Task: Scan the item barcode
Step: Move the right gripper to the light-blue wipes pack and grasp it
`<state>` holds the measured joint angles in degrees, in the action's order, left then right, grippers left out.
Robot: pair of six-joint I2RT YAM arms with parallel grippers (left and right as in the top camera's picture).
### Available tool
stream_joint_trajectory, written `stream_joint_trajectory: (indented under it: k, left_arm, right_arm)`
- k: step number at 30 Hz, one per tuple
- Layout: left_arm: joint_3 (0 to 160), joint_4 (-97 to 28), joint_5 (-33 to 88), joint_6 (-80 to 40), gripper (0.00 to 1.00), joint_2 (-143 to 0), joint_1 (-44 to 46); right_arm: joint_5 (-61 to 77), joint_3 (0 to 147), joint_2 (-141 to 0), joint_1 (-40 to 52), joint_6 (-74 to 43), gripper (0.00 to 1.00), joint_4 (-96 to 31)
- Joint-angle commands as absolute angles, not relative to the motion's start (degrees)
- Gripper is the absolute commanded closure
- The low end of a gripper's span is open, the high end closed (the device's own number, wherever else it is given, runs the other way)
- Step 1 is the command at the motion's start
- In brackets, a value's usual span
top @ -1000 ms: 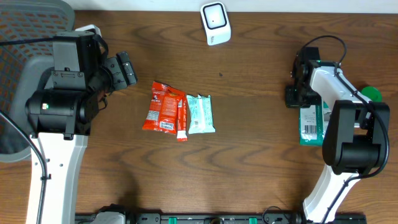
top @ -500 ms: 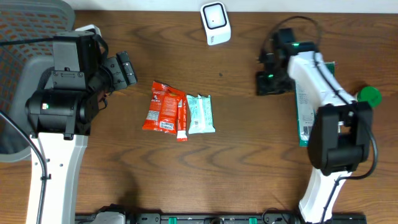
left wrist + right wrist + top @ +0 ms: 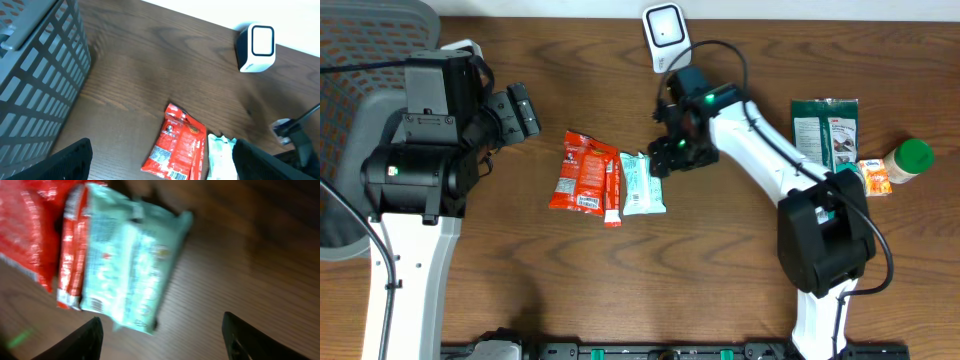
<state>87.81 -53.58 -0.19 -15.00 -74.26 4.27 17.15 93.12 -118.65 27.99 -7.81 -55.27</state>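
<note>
table (image 3: 720,260): dark brown, wood grain
scanner (image 3: 666,37): white, dark side
snack packet (image 3: 582,172): red, white print
wipes packet (image 3: 642,183): pale mint, white patches
flat pouch (image 3: 825,130): dark green, white label
bottle cap (image 3: 916,153): bright green
basket (image 3: 35,85): grey grid

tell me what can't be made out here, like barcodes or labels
mint packet: right wrist view, motion blur smears its print, no barcode readable.
red packet: left wrist view, the bottom edge cuts off its lower end.
green pouch: overhead, label too small to read.
small orange item: overhead, too small to identify.
</note>
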Motion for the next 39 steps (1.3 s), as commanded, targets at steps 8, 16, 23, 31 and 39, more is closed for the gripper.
stream_joint_trajectory:
  k: [8, 16, 23, 31, 39]
  left_arm:
    - [88.09, -53.56, -0.69, -15.11, 0.10, -74.37, 4.08]
    - [88.09, -53.56, -0.69, -15.11, 0.10, -74.37, 4.08]
    - [88.09, -53.58, -0.69, -15.11, 0.10, -74.37, 4.08]
    - [88.09, -53.56, -0.69, -15.11, 0.10, -74.37, 4.08]
    - [88.09, -53.56, -0.69, -15.11, 0.10, -74.37, 4.08]
  right_arm:
    - [12.05, 92.01, -118.74, 31.94, -15.03, 0.37, -51.24]
    - [12.08, 87.39, -118.74, 31.88, -18.98, 0.53, -45.65]
    - [12.25, 81.43, -118.74, 31.99, -21.21, 0.62, -38.72]
    - [12.49, 78.28, -118.74, 32.03, -21.23, 0.82, -35.35]
    - [12.49, 79.09, -118.37, 29.61, -20.91, 0.99, -34.98]
